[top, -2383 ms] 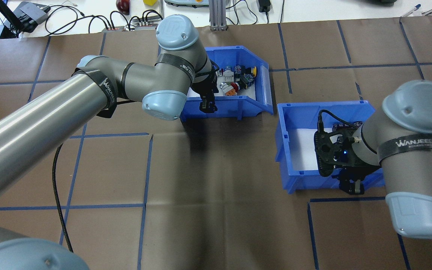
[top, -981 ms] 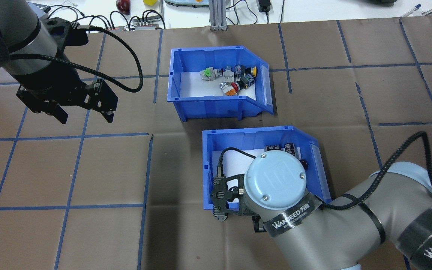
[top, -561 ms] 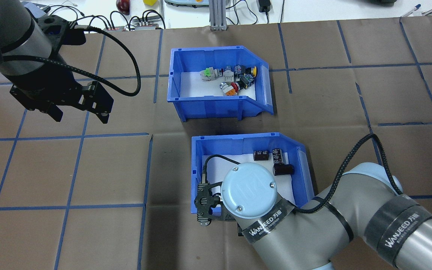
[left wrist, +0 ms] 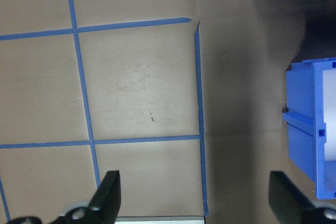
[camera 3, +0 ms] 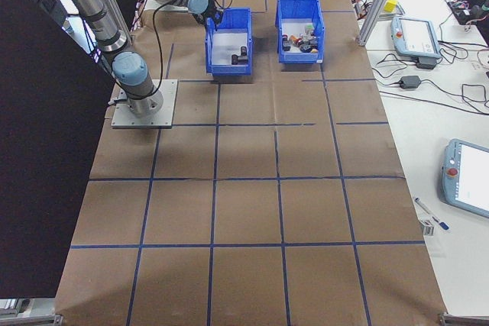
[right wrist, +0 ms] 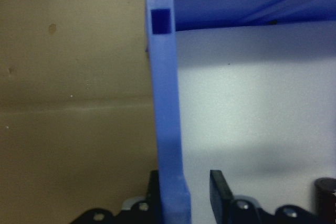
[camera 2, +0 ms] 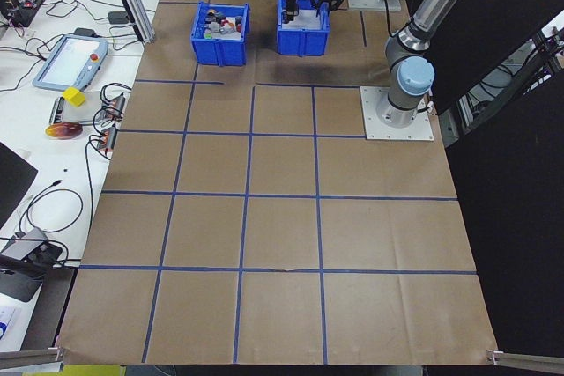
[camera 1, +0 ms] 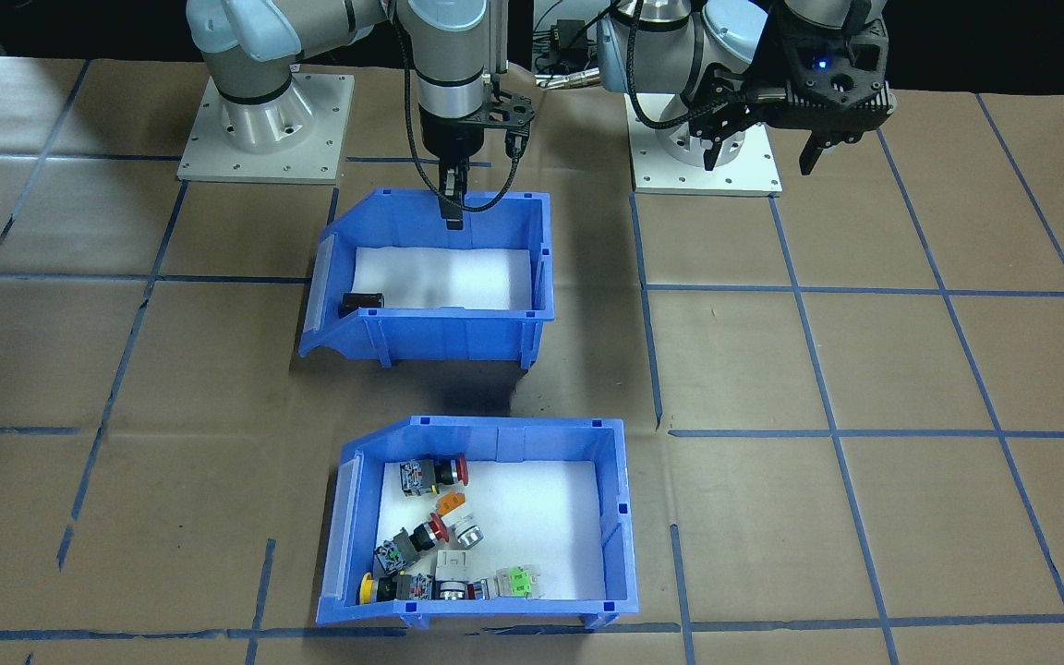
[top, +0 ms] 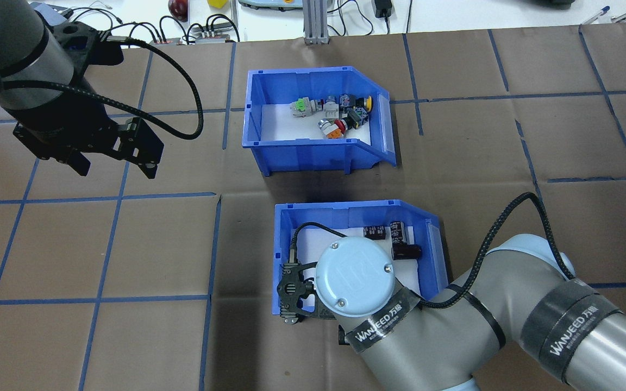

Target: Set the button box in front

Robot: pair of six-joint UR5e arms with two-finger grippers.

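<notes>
Brown paper ruled with blue tape covers the worktop (top: pixel 128 244). Button box (top: pixel 313 122) stands toward the far edge, away from the robot, its coloured switches (top: pixel 335 113) clustered at the sloped side. Directly behind it, nearer the robot's edge, sits the capacitor bin (top: pixel 356 217). Right claw (right wrist: pixel 184 192) straddles that bin's robot-side wall, one finger inside and one outside, releasing the wall, having dragged the bin into line behind the button box. Left claw (top: pixel 112 165) hangs spread wide and empty over bare paper near the left edge, well apart from both bins, leaving the other arm room.
</notes>
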